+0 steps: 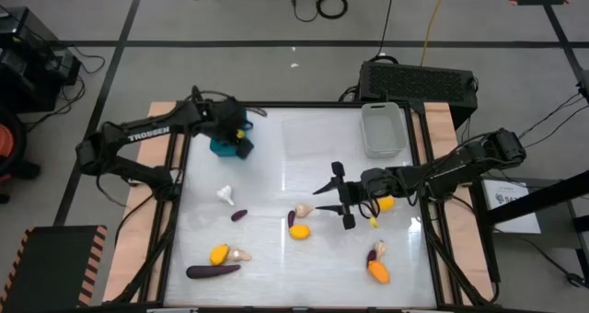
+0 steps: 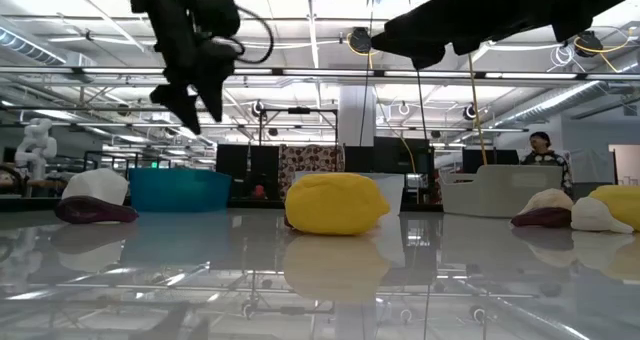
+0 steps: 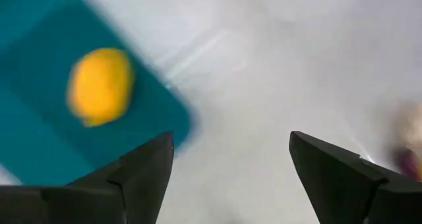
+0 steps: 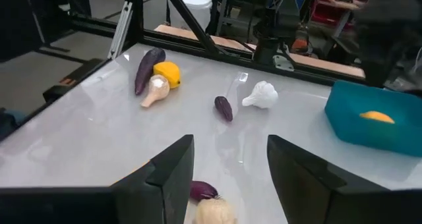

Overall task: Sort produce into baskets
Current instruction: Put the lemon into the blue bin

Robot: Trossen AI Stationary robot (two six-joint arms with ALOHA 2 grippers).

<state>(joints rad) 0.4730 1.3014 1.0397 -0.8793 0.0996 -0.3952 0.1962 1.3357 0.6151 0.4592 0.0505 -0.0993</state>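
Note:
The teal basket (image 1: 228, 147) stands at the far left with a yellow-orange oval (image 3: 99, 85) lying inside it. My left gripper (image 3: 231, 178) hangs open just above the basket's edge (image 1: 236, 129), nothing between its fingers. My right gripper (image 1: 339, 198) is open at mid-table, pointing toward the left edge, close to a cream bulb and small purple piece (image 4: 204, 197). A garlic bulb (image 1: 225, 195), a small purple piece (image 1: 239, 215), a long eggplant (image 1: 212, 271) and more ovals (image 1: 218, 253) lie on the table. The white-grey basket (image 1: 382, 129) stands at the far right.
A yellow oval (image 1: 386, 202) lies under my right arm. A purple, cream and yellow cluster (image 1: 377, 262) sits near the right front. A black box (image 1: 419, 81) is beyond the far edge. Bare tabletop (image 1: 304, 138) lies between the two baskets.

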